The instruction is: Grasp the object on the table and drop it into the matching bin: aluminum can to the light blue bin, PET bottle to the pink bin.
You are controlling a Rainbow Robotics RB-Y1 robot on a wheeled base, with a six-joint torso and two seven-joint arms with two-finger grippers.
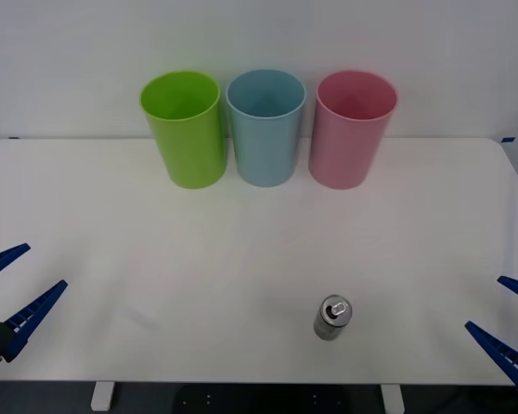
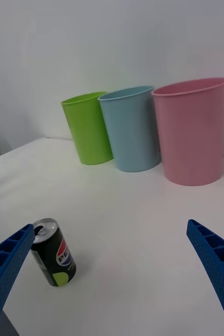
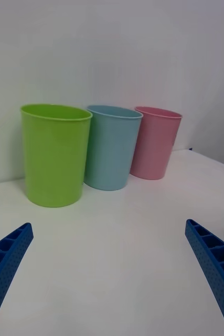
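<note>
You've got a plain white table (image 1: 242, 233) with rounded corners, backed by a bare pale wall. Three bins stand upright in a row at the far edge: lime-green bin (image 1: 185, 129) on your left, light blue bin (image 1: 265, 127) in the middle, pink bin (image 1: 351, 128) on your right. They stand just beside each other; whether the walls actually touch, I can't tell from here.

The aluminum can (image 1: 332, 317) stands upright near the front edge, right of centre, well apart from the bins. Pull-tab top faces up, dark label visible in the right wrist view (image 2: 53, 259).

Open tabletop lies between the can and the bins.

Left gripper (image 1: 13, 285) hangs at the front-left edge, fingers spread wide, holding nothing. Right gripper (image 1: 509, 315) is at the front-right edge, also wide open, holding nothing. The can sits near your right gripper, not touching it.
</note>
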